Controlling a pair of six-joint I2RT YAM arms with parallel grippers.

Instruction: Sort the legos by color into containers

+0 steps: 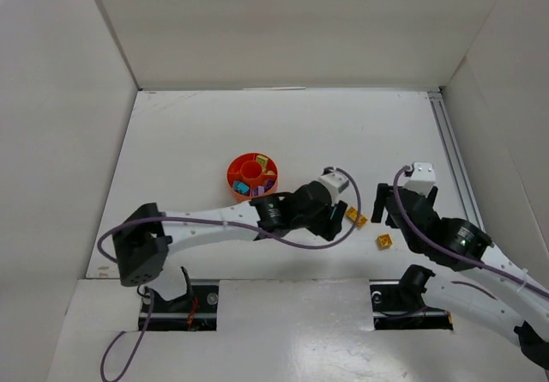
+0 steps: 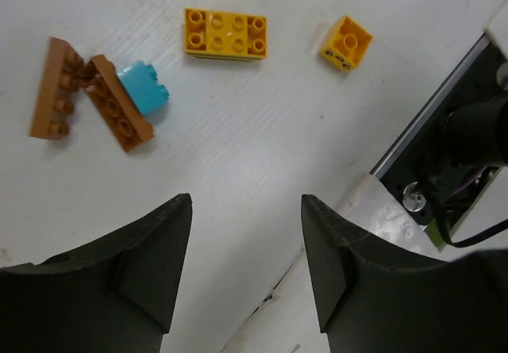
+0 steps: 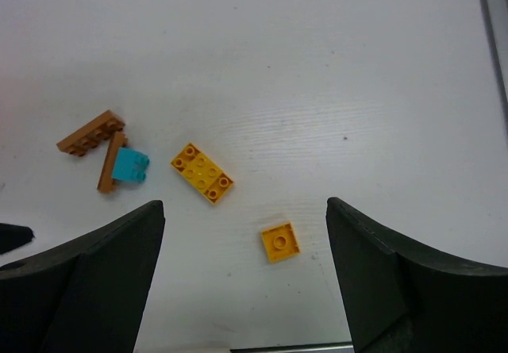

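From above, the orange dish (image 1: pixel 231 174) is seen left of centre on the table (image 1: pixel 197 133), with bricks of several colours in its wedges. Well to its right, a long yellow brick (image 1: pixel 356 217) and a small yellow brick (image 1: pixel 384 241) lie between the left gripper (image 1: pixel 336 219) and the right gripper (image 1: pixel 390 203). In the left wrist view, the left gripper's jaws are held partly apart with nothing between them; two brown bricks (image 2: pixel 119 103) and a teal brick (image 2: pixel 143 88) are clustered beyond. In the right wrist view, the right gripper's jaws are spread wide and empty, and the small yellow brick is seen on the table between the fingers.
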